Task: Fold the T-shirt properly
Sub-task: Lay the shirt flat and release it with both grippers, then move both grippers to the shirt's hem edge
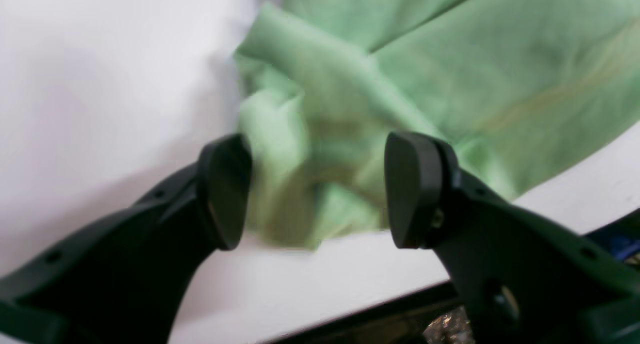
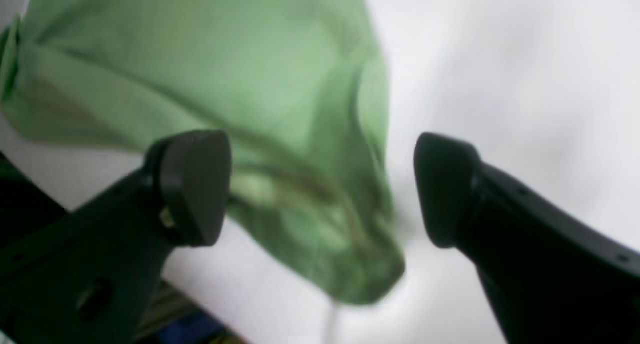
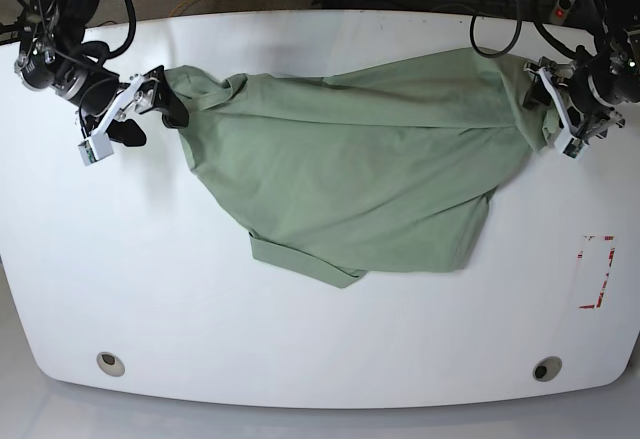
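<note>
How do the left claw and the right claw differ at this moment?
The left claw sits at the base view's right end of the T-shirt, the right claw at its left end. In the wrist views the right claw's jaws stand wider apart than the left claw's. Both are open, with bunched fabric showing between the jaws.

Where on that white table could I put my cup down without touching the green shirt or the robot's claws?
The widest bare patch of the table is the near strip, from the T-shirt hem to the front edge. Bare room also lies below each gripper. It is crowded along the far edge, where the open left gripper and open right gripper flank the shirt's ends.
</note>
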`<state>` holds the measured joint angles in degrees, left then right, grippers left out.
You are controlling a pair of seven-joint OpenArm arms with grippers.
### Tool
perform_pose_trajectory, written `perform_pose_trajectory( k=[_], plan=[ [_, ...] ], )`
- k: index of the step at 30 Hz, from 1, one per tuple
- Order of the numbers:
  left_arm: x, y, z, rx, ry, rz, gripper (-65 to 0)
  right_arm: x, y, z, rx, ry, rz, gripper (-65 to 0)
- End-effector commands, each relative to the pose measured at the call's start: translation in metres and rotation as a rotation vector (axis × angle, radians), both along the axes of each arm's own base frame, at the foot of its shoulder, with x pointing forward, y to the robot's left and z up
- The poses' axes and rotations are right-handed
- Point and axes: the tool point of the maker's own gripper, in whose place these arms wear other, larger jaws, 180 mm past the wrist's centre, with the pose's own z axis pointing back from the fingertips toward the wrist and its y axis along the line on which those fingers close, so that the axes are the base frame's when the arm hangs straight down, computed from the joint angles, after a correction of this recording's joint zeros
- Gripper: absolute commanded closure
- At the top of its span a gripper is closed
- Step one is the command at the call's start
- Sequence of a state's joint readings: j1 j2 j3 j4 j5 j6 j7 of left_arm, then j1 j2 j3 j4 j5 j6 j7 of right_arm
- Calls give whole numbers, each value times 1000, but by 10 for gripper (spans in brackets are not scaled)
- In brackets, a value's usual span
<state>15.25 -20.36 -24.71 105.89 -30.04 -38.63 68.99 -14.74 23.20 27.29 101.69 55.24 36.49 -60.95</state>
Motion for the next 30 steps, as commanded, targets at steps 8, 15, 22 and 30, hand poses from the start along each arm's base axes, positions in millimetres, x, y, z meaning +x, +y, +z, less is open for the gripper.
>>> perform_pose_trajectory(
  k=[8,15,22,30],
  plan=[
    [-22,-18,-15,-6,57,-54,-379,64,6,-17,-17,20,41,-547],
    [-37,-23,-25,-10,101,-70,-378,102,4,-36,-112,85,66,-547],
    [-38,-19,-25,-5,105,-59,-378,125,12,-56,-102,139,64,-547],
    [-39,-13,-28,33,117,-52,-378,127,55,-67,-41,150,107,-547]
  ],
)
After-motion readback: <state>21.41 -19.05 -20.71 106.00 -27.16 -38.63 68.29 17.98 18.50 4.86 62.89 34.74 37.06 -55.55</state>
